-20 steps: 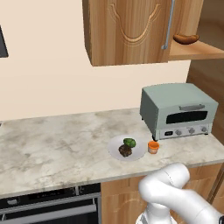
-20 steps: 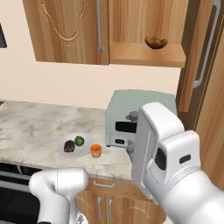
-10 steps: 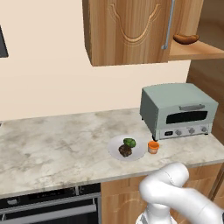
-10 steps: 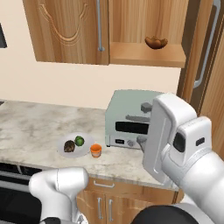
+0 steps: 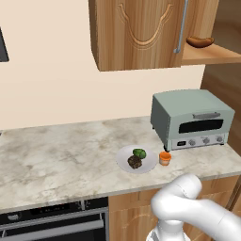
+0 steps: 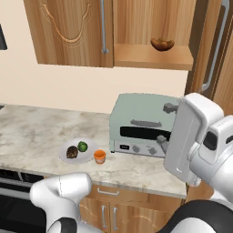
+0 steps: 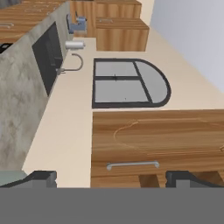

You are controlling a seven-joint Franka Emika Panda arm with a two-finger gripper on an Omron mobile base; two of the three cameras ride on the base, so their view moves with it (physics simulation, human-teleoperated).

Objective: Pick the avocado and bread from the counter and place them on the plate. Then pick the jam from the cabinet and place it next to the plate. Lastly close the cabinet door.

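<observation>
Since the earlier frame, arm's forearm has swung further right in the right base view. Gripper (image 7: 109, 178) jaws stand wide apart, empty. Avocado (image 5: 139, 153) and bread (image 5: 134, 162) lie on the plate (image 5: 148, 165); jam (image 5: 164, 158) just right of it. Cabinet door (image 5: 136, 33) shut; right compartment open.

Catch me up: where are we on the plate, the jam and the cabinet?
The avocado and bread sit on the plate, and the jam stands on the counter just beside it. The cabinet door is open at the right, with a brown sausage-shaped thing on the shelf. The gripper is open and empty, its camera looking at the closed cabinet door and handle. Closing the door is what's left.
</observation>
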